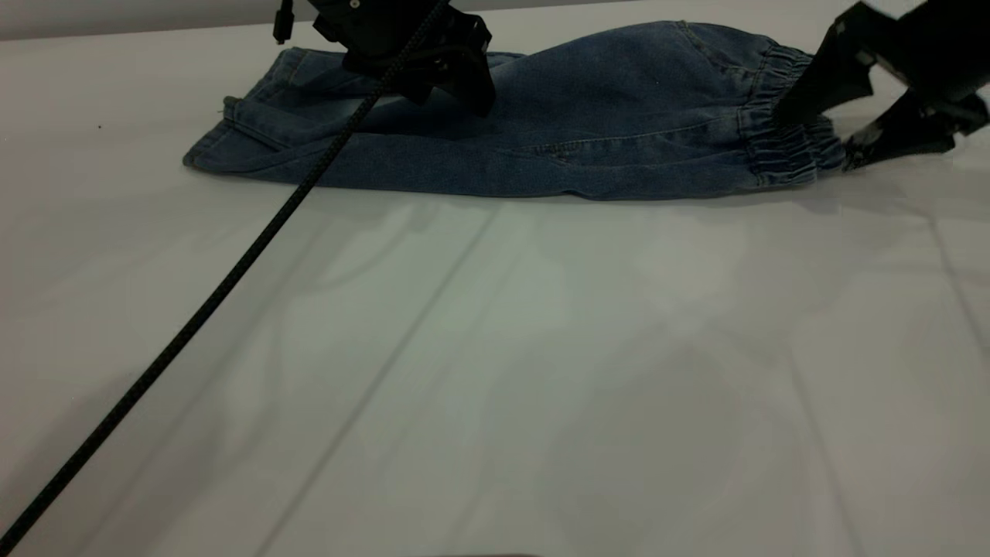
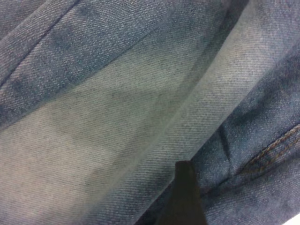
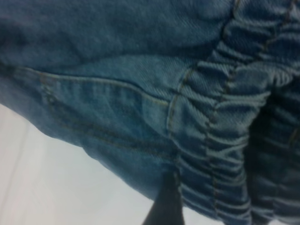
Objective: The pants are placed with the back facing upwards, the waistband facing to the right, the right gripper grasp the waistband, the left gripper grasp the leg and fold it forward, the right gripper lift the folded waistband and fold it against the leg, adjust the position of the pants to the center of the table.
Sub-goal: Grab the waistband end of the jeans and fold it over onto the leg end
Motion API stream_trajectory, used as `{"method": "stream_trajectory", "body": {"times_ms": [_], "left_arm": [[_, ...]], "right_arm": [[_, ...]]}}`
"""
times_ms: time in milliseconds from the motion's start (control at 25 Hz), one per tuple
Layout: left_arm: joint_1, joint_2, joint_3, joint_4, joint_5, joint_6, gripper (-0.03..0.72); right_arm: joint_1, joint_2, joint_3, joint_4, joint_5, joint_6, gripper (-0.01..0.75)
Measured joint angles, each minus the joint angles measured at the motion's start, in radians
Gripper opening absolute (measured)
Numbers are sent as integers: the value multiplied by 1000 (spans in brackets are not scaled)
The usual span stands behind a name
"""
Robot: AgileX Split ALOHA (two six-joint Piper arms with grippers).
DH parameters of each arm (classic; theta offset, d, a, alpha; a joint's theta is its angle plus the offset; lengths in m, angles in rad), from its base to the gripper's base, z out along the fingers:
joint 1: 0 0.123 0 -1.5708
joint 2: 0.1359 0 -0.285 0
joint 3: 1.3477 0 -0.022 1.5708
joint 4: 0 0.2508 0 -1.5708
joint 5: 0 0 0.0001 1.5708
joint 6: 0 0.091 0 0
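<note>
We see the pants (image 1: 541, 124) lying at the far side of the table (image 1: 495, 371), folded long-ways into a thick strip, with the waistband (image 1: 785, 116) at the right end and the leg ends at the left. The table is white, flat and smooth. The pants are blue denim. We think they are soft and floppy but a bit heavy, so they will bend and sag when we lift them, and they will not break. The cloth looks rough with tiny slanted lines, so we think it will not slip much. The waistband is bunched up in puffy wrinkles because it is stretchy, and it looks thick, so we think it is a good place to grab. The right gripper (image 1: 824, 135) is at the waistband with its two black fingers spread wide, one on top of the wrinkles and one low by the table, not squeezing yet. The left gripper (image 1: 456, 77) is held over the leg part near the middle of the pants. It is open and not pinching cloth. Its black braided cable (image 1: 232, 271) runs across the table toward us.
</note>
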Motion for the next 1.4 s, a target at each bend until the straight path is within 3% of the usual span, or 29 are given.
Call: {"method": "stream_trajectory", "body": {"times_ms": [440,560,840,1080,1400], "left_arm": [[0,0,0,-2,-3,0,548],[-2,2,0,-5,-5,0,548],[-43,56,0,-10,-37,0,548],[-74,70,0,-12,-70,0,548],[-80,78,-1,-14,-149,0,548]], "right_arm": [[59,25,-1,133,-45,-121,563],[76,34,-2,146,-104,-104,490],[103,45,-4,171,-130,-110,328],[103,47,-4,171,-114,-94,56],[80,-10,-4,168,28,-81,20]]}}
